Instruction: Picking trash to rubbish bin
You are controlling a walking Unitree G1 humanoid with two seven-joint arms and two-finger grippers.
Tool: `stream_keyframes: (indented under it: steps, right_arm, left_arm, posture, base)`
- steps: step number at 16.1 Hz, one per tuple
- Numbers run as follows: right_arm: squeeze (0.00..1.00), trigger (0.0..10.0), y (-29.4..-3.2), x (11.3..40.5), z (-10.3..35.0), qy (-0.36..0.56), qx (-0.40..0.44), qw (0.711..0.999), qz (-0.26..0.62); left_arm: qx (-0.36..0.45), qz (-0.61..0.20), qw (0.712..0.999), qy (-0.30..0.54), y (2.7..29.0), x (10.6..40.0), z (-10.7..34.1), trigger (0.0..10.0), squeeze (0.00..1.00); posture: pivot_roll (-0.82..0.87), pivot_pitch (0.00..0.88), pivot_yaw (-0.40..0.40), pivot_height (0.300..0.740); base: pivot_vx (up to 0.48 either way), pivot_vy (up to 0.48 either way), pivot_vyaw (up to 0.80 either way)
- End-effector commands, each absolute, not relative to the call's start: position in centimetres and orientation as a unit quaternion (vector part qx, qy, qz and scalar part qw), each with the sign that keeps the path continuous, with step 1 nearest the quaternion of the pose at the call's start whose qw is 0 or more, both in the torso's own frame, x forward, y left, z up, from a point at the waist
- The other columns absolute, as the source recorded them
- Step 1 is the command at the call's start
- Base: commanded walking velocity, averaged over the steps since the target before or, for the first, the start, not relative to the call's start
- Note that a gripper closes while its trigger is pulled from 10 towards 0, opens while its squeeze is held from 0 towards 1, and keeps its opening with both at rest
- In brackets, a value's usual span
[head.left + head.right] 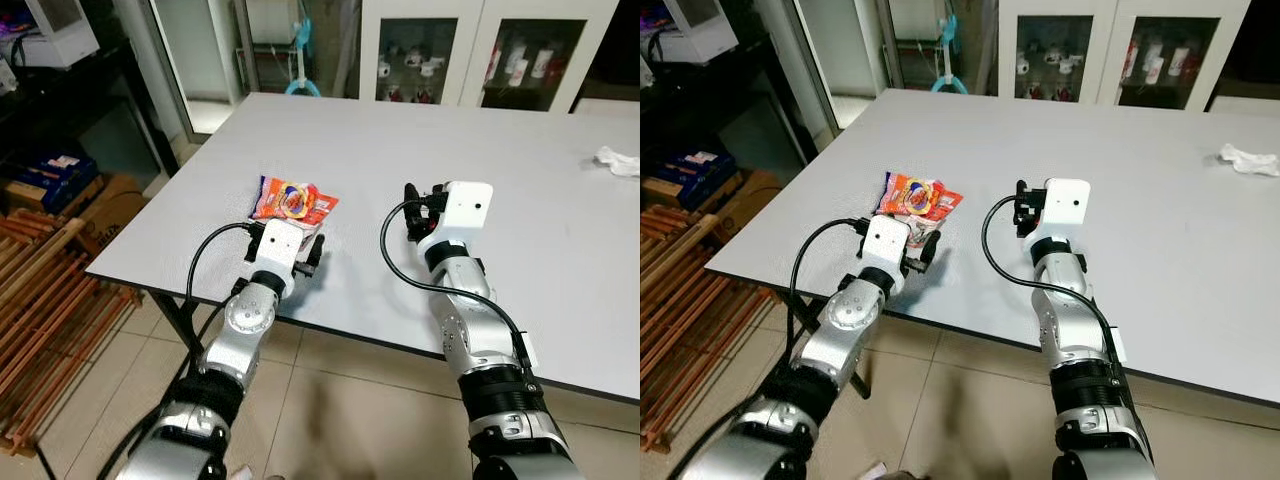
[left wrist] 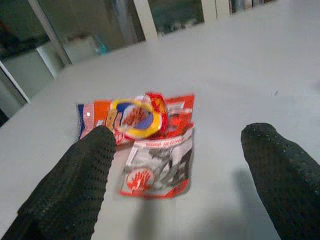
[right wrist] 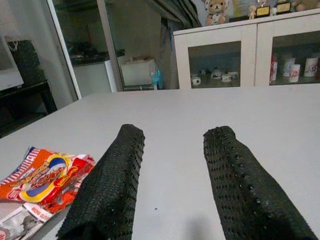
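Observation:
An orange and red snack wrapper (image 1: 293, 200) lies flat on the pale grey table (image 1: 500, 150), near its front left edge. My left gripper (image 2: 180, 135) hovers just before the wrapper (image 2: 150, 145), open wide, with the wrapper's near end between the two fingers and nothing held. My right gripper (image 1: 422, 200) stands open over bare table to the right of the wrapper, a hand's width away. In the right wrist view the wrapper (image 3: 42, 182) lies off to the side of the open right gripper (image 3: 175, 132). A crumpled white tissue (image 1: 618, 160) lies at the table's far right.
White cabinets with glass doors (image 1: 470, 55) stand behind the table. A slatted wooden rack (image 1: 50, 300) and cardboard boxes (image 1: 60, 185) sit on the floor to the left. The table's front edge (image 1: 360, 340) runs just under my forearms, with tiled floor below.

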State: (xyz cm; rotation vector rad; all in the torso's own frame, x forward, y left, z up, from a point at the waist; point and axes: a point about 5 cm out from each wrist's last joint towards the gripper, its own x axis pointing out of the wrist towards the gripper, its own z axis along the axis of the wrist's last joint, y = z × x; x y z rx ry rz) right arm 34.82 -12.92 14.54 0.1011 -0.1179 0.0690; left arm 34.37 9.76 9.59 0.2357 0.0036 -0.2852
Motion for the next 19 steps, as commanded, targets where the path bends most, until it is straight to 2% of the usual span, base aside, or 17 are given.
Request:
stream_keyframes:
  steps: [1, 8, 9, 10, 13, 19]
  right_arm:
    - [0.0, 10.0, -12.7, 35.0, 15.2, -0.066, 0.053, 0.996, 0.036]
    - [0.0, 10.0, -12.7, 35.1, 15.3, -0.067, 0.053, 0.996, 0.035]
    - [0.0, 10.0, -12.7, 35.1, 15.3, -0.067, 0.052, 0.996, 0.035]
    - [0.0, 10.0, -12.7, 35.1, 15.3, -0.067, 0.052, 0.996, 0.035]
    - [0.0, 10.0, -12.6, 35.1, 15.3, -0.067, 0.053, 0.996, 0.035]
    - [0.0, 10.0, -12.5, 34.6, 15.2, -0.07, 0.055, 0.995, 0.035]
  left_arm:
    - [0.129, -0.141, 0.981, 0.003, 10.1, 34.8, 9.9, 10.0, 1.0]
    - [0.137, -0.146, 0.98, 0.003, 10.0, 36.0, 10.7, 10.0, 1.0]
    - [0.139, -0.145, 0.98, 0.004, 10.0, 36.0, 10.7, 10.0, 0.94]
    - [0.141, -0.141, 0.98, 0.007, 10.0, 36.2, 10.7, 10.0, 0.0]
    - [0.135, -0.122, 0.983, 0.02, 10.6, 36.9, 11.0, 10.0, 0.0]
    - [0.111, -0.133, 0.984, 0.046, 10.3, 37.8, 11.6, 10.0, 0.0]
  posture:
    - [0.0, 0.0, 0.096, 0.74]
    - [0.0, 0.0, 0.095, 0.74]
    - [0.0, 0.0, 0.095, 0.74]
    - [0.0, 0.0, 0.095, 0.74]
    - [-0.01, 0.0, 0.097, 0.74]
    - [-0.04, 0.0, 0.114, 0.74]
  base:
    - [0.0, 0.0, 0.0]
    - [0.0, 0.0, 0.0]
    - [0.0, 0.0, 0.0]
    - [0.0, 0.0, 0.0]
    - [0.0, 0.0, 0.0]
    - [0.0, 0.0, 0.0]
